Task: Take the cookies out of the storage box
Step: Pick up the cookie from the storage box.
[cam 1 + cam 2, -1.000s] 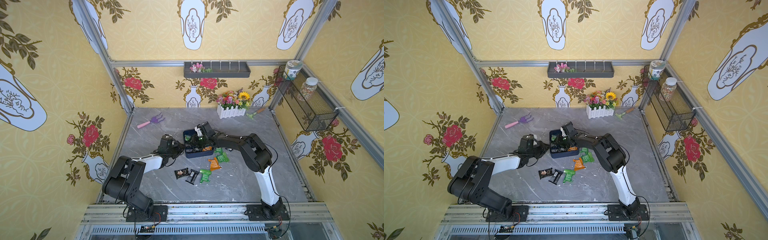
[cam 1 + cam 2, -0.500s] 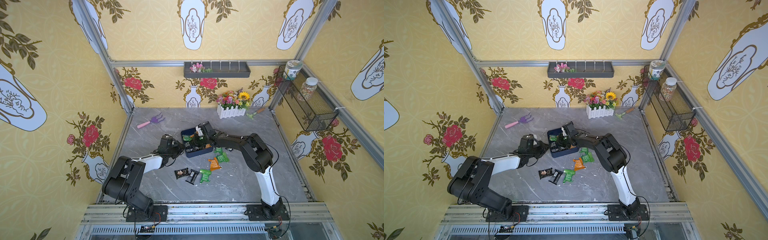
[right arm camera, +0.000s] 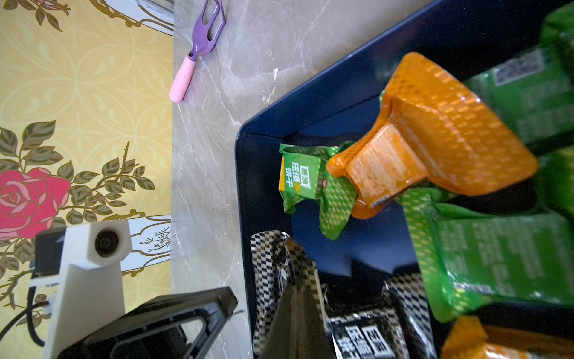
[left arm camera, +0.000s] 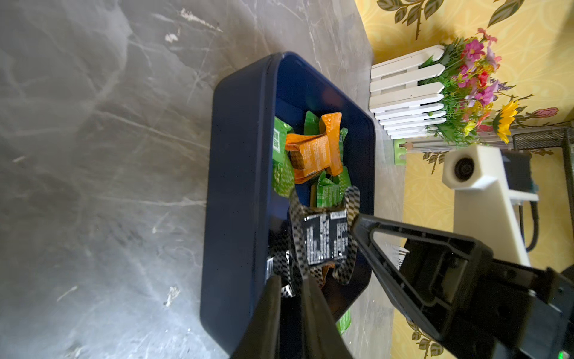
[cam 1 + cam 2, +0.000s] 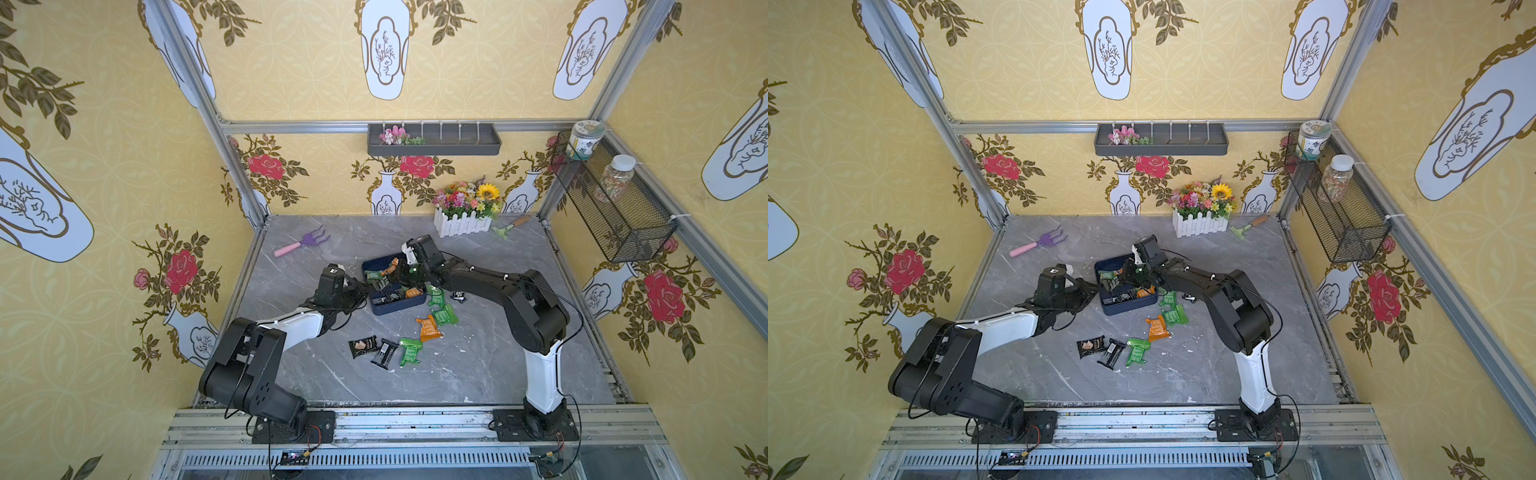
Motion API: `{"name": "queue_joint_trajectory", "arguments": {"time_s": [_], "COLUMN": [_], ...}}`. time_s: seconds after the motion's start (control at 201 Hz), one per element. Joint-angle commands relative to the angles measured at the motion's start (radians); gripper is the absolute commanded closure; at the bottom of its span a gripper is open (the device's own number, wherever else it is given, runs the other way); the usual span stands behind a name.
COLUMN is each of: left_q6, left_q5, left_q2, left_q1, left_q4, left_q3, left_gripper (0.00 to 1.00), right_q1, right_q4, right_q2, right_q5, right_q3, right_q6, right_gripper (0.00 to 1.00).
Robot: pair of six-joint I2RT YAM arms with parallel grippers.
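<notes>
Your right pincer (image 3: 292,289) clamps a black packet (image 4: 323,239) standing up in the box (image 4: 236,186); your left pincer (image 4: 290,298) sits nearly closed at the box's wall, grip unclear; other packets (image 4: 313,152) lie inside, loose packets (image 5: 428,328) outside on the table (image 5: 478,365).

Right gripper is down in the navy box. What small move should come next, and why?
Likely raise the right gripper straight up. Its jaws are shut on the sealed edge of a black packet that lies inside the storage box; a short lift should clear the low wall before carrying it to the table.
</notes>
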Motion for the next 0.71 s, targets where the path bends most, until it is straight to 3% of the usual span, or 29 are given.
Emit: {"name": "queue_joint_trajectory", "arguments": {"time_s": [0.0, 0.134, 0.239, 0.433, 0.702], "left_q6": [0.024, 0.038, 0.041, 0.053, 0.046], "left_q5": [-0.007, -0.002, -0.006, 0.008, 0.011], "left_q2": [-0.006, -0.016, -0.032, -0.055, -0.061], "left_q1": [-0.001, 0.0, -0.001, 0.0, 0.0], "left_q4": [-0.011, -0.011, -0.01, -0.01, 0.001], "left_q3": [0.007, 0.01, 0.005, 0.001, 0.007], "left_gripper": [0.77, 0.5, 0.4, 0.36, 0.37], "right_q1": [-0.01, -0.027, -0.054, -0.147, -0.378], "right_q4": [-0.003, -0.008, -0.013, -0.09, -0.296], "right_q2": [-0.046, -0.105, -0.167, -0.368, -0.67], "right_q5": [0.02, 0.017, 0.014, 0.066, 0.104], "right_q3": [-0.029, -0.05, -0.09, -0.243, -0.503], "right_q6": [-0.021, -0.02, -0.013, -0.026, -0.084], "right_gripper": [1.0, 1.0, 1.0, 1.0, 1.0]}}
